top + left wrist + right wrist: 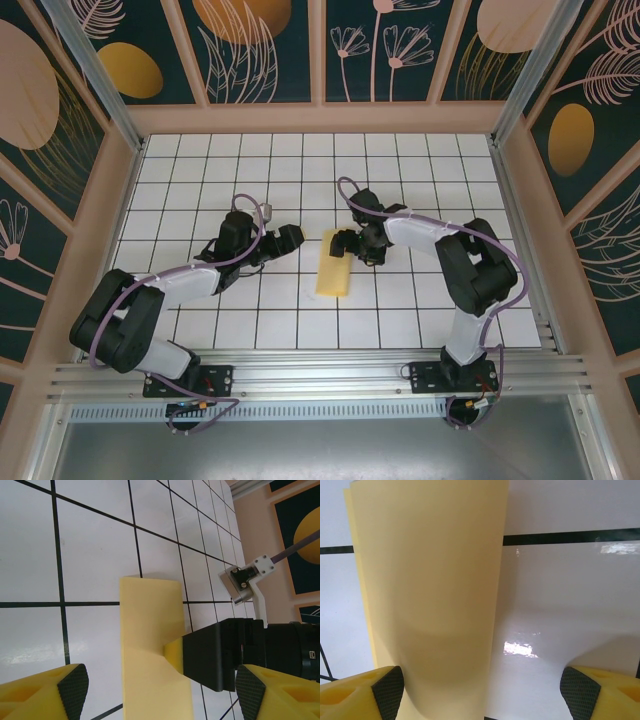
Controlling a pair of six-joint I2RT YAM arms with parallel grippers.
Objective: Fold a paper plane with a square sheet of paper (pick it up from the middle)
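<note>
The sheet of paper, folded into a long, narrow, pale-yellow strip with its thin matte layers slightly offset along one long edge, lies on the glossy white, black-gridded tabletop between the two arms. Its far end sits just under the right hand, whose fingers stand wide apart, one black-padded tip over the paper's edge and the other over bare tile. The left hand hangs near the strip's left side, clear of it, with its weave-textured black fingertips likewise spread and gripping nothing.
</note>
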